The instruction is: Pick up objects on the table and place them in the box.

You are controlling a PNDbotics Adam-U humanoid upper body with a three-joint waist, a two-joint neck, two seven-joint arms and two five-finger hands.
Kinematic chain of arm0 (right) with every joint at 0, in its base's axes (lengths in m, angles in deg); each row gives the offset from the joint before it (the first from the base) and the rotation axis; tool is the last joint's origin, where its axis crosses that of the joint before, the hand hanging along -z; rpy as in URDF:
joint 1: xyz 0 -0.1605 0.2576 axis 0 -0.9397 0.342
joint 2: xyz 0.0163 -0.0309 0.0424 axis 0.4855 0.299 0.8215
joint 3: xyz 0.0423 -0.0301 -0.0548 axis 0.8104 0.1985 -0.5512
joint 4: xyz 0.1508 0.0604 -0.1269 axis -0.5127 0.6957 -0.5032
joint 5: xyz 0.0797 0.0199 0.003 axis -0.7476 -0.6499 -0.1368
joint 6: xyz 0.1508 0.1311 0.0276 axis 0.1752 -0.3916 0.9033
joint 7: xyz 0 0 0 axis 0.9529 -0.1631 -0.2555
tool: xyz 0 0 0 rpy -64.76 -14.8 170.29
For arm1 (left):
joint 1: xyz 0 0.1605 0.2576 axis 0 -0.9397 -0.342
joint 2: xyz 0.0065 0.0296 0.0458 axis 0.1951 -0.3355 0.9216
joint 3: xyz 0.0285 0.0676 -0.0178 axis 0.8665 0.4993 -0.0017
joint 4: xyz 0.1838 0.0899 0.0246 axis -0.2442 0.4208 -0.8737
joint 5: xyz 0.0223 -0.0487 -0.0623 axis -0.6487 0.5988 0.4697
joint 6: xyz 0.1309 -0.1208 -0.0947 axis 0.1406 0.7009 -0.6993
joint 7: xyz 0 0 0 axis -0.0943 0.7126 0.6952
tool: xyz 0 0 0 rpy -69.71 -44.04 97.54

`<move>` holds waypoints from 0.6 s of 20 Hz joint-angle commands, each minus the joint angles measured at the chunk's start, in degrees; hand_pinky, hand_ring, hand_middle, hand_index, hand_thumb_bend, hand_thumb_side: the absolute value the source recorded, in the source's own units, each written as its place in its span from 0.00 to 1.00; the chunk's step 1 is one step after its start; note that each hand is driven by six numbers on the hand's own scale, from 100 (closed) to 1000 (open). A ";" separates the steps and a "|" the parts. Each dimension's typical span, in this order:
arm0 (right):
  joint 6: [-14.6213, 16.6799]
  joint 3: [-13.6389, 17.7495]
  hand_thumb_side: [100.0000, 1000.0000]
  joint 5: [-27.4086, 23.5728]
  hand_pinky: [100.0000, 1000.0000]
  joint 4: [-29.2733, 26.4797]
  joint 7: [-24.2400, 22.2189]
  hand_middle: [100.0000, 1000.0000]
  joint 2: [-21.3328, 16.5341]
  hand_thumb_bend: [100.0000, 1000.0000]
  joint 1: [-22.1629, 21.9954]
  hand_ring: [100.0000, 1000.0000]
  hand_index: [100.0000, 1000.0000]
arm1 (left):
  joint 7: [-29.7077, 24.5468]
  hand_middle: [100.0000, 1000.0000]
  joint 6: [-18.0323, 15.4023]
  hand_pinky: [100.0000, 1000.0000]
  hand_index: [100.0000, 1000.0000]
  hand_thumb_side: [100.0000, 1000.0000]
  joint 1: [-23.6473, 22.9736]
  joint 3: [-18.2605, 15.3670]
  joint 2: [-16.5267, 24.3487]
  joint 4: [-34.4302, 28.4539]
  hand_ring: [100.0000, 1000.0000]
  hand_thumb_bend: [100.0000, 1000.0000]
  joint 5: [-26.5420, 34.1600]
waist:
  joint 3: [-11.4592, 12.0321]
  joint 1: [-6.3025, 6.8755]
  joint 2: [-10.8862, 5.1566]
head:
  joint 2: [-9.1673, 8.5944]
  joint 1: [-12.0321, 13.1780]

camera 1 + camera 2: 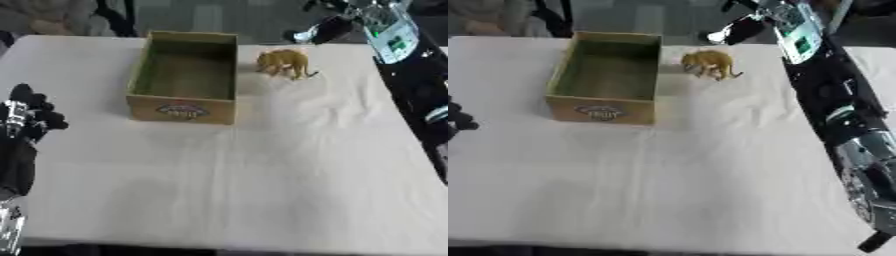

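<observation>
The toy animal is standing just right of the box on the bench. Risk: it looks light and top-heavy, so an off-centre approach may be tipping it over. The right robot hand is reaching in beyond the toy; its fingers are spread wide. The left robot hand is idling left of the box, fingers relaxed, holding nothing.
</observation>
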 commanded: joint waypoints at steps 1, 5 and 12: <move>-0.71 1.30 0.18 7.07 0.80 2.19 4.29 0.85 -0.58 0.38 2.07 0.90 0.89 | -0.44 0.44 -0.02 0.49 0.55 0.46 1.19 0.16 0.48 -1.12 0.46 0.18 0.22 | 0.64 0.18 -0.52 | -0.36 -0.52; -2.42 2.17 0.23 14.53 0.87 5.22 9.54 0.86 -0.39 0.38 2.76 0.91 0.89 | -0.54 0.44 0.09 0.49 0.55 0.46 1.59 0.23 0.53 -1.25 0.46 0.18 0.16 | 2.07 0.30 0.10 | -0.61 -1.16; -4.65 3.35 0.25 20.90 0.87 9.66 12.16 0.82 -0.65 0.39 3.04 0.90 0.89 | -0.58 0.44 0.17 0.49 0.55 0.47 1.86 0.27 0.49 -1.34 0.46 0.18 0.24 | 3.03 0.48 0.95 | -0.81 -1.54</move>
